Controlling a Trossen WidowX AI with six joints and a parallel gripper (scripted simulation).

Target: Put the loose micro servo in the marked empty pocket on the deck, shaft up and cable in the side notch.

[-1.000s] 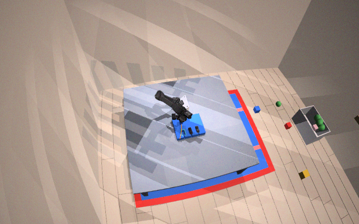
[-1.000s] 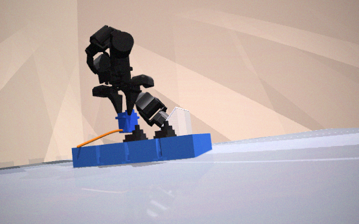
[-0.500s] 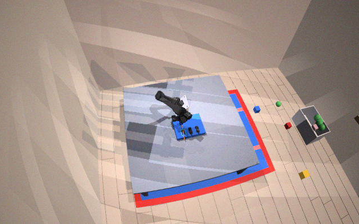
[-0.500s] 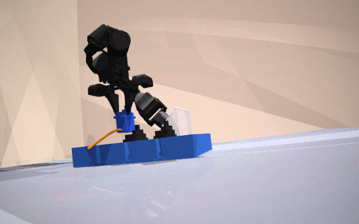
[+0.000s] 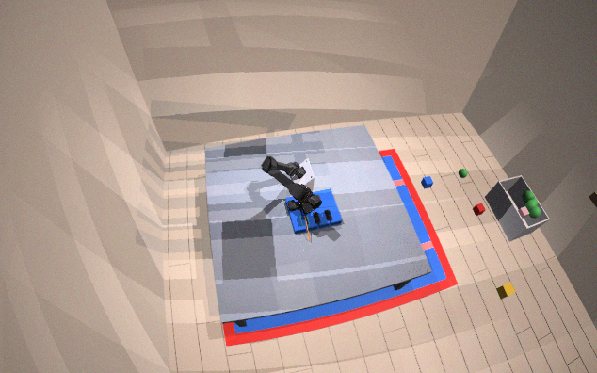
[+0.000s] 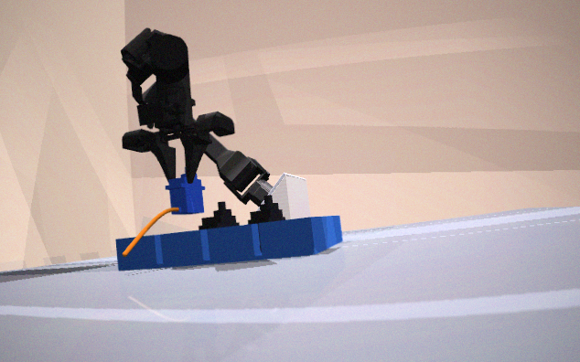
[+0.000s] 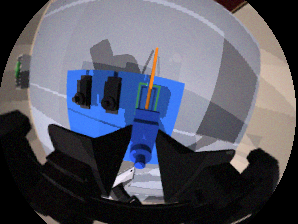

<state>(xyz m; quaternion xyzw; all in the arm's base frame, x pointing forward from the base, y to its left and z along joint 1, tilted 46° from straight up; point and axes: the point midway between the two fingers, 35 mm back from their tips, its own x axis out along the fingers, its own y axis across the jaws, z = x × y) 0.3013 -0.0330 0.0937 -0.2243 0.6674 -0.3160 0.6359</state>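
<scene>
The blue micro servo [image 6: 187, 199] [image 7: 145, 124] is upright between the fingertips of my gripper [image 6: 181, 177] [image 7: 144, 129], which is shut on it. Its output shaft points up. It hangs above the blue deck [image 5: 326, 199] [image 6: 284, 239] [image 7: 80, 120], with a gap below it in the exterior view. Its orange cable [image 5: 308, 231] [image 6: 148, 227] [image 7: 154, 67] slopes down and outward, passing across the green-outlined pocket [image 7: 142, 84] in the wrist view. In that view the servo body appears on the near side of the pocket. In the top view the arm hides the servo.
Two black servos [image 5: 316, 218] [image 5: 328, 216] [image 6: 220, 220] [image 6: 267, 213] [image 7: 85, 92] [image 7: 112, 95] stand on the deck beside the pocket. A white block [image 6: 298, 196] stands behind the deck near the arm's base. A grey bin [image 5: 513, 221] and loose blocks lie on the floor beyond the table.
</scene>
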